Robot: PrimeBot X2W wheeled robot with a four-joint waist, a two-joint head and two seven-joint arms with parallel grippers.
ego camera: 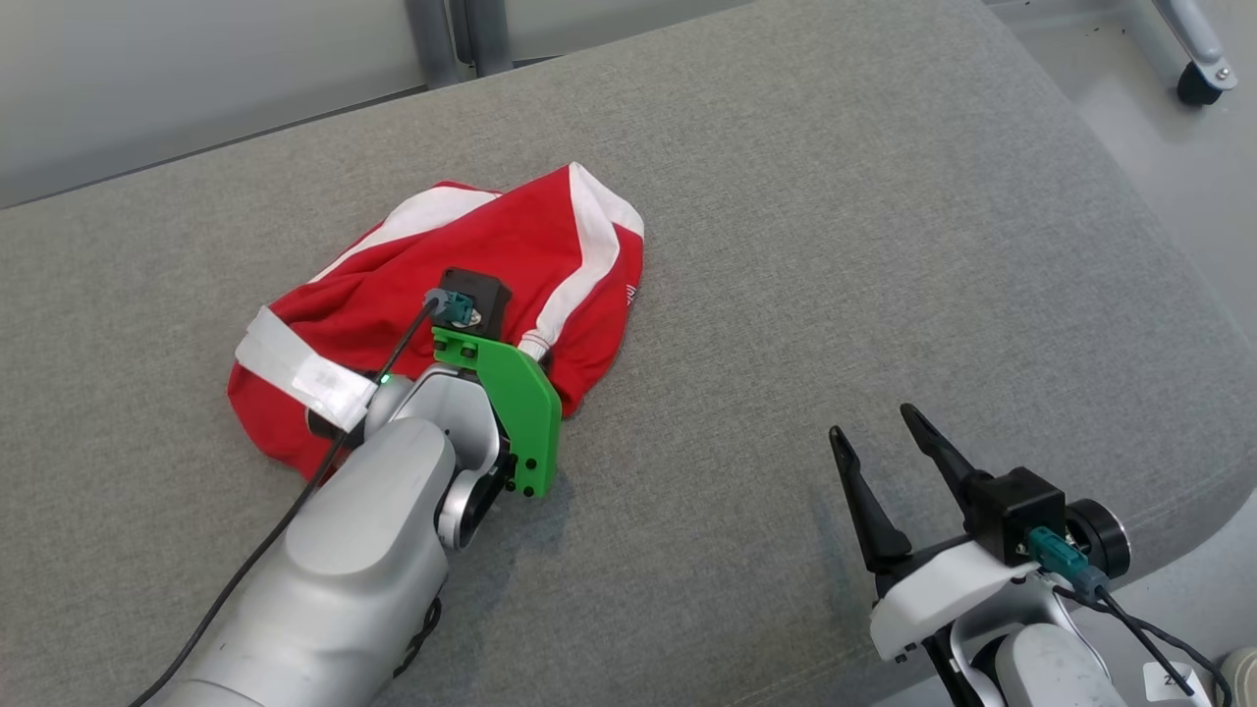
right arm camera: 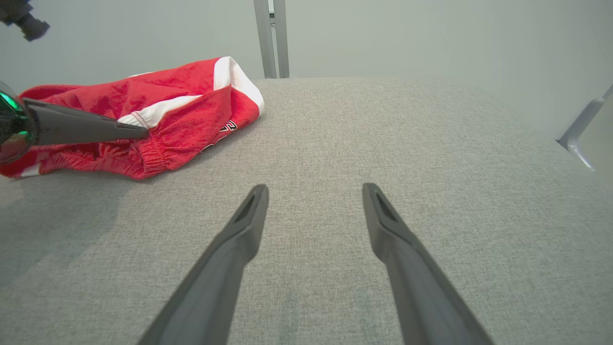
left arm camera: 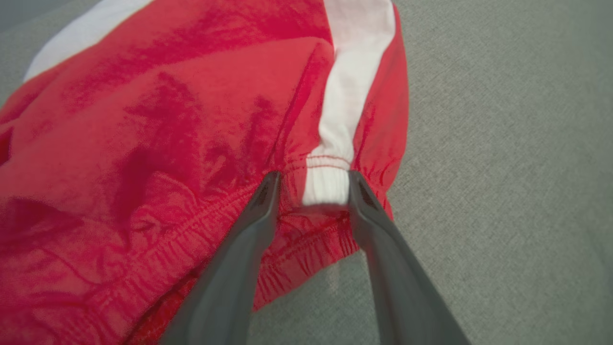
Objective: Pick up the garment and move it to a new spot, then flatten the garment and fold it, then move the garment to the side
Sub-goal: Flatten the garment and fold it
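Observation:
The garment is a pair of red shorts with white side stripes, lying crumpled on the grey padded surface, left of centre. My left gripper is pressed down on its near right edge. Its open fingers straddle the white end of the elastic waistband, and the cloth touches both of them. From the head, the left wrist with its green bracket covers those fingers. My right gripper hovers open and empty at the lower right, well clear of the garment.
The grey surface curves down to a rounded edge on the right. Metal posts stand behind it by a pale wall. A caster wheel rests on the floor at the far right.

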